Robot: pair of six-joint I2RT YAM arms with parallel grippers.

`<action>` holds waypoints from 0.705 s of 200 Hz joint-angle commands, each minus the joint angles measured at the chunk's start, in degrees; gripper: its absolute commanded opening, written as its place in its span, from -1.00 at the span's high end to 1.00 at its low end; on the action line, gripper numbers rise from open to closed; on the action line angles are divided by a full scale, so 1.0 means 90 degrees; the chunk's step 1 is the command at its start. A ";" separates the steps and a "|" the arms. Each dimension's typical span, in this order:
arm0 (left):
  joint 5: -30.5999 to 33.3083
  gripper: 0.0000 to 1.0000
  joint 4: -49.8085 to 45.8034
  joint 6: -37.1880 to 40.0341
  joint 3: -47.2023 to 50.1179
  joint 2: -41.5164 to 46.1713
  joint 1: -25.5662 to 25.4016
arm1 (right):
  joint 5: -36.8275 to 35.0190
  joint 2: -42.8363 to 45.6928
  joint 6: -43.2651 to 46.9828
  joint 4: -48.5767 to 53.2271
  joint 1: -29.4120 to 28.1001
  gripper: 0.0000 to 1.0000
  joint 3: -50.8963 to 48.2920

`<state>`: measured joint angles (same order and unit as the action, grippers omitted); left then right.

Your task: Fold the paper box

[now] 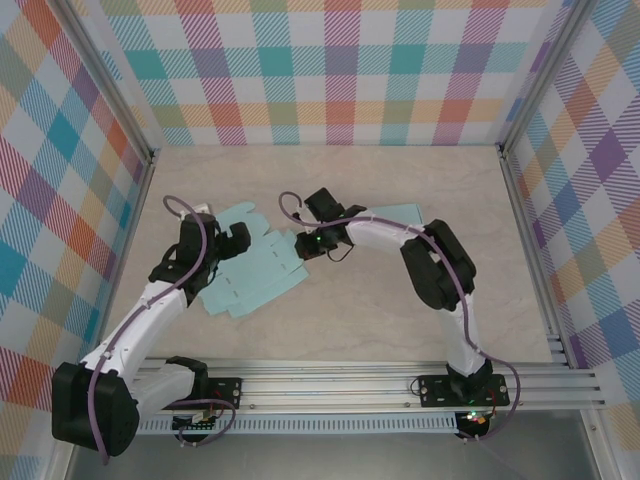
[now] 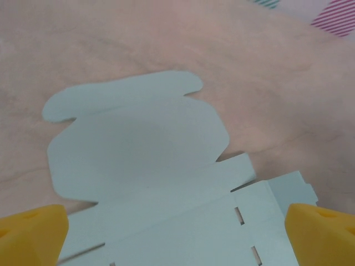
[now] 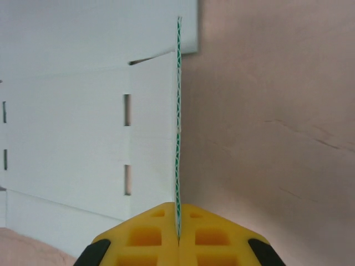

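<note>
Paper box (image 1: 255,278): lies flat, left of right end effector (image 3: 178,213), clamped shut on its upturned edge (image 3: 178,111); left end effector (image 2: 177,235) gaping, empty.

**Paper box (image 1: 255,275) spread flat on the table (image 1: 350,330), with one gripper at each side of it**

The left gripper (image 2: 177,235) hangs over the box. A slotted panel lies between its fingers, a rounded flap lies ahead of the fingertips, and bare table lies beyond that. The right gripper (image 3: 178,235) has one flap standing upright, pinched between its fingers. The flat rest of the box lies left of these fingers, and bare table lies right of them.
</note>
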<state>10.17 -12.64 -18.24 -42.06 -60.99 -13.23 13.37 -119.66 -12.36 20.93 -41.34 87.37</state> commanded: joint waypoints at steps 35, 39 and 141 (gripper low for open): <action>-0.2339 -0.98 0.1257 0.1853 -0.1172 -0.0603 0.0123 | -0.0372 0.2152 0.2494 0.0649 0.0298 1.00 -0.0429; -0.2538 -0.96 0.1309 0.1961 -0.1252 -0.0657 0.0123 | -0.0377 0.2270 0.2606 0.0690 0.0310 1.00 -0.0456; -0.6089 -0.59 -0.0815 0.5914 -0.4043 -0.1732 -0.0505 | -0.0304 0.3444 0.4306 0.2418 0.0487 1.00 0.0479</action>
<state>-37.58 -10.74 21.52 -73.54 -75.24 -14.70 9.58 -90.61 21.02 37.36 -37.08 86.72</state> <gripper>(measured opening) 0.804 0.042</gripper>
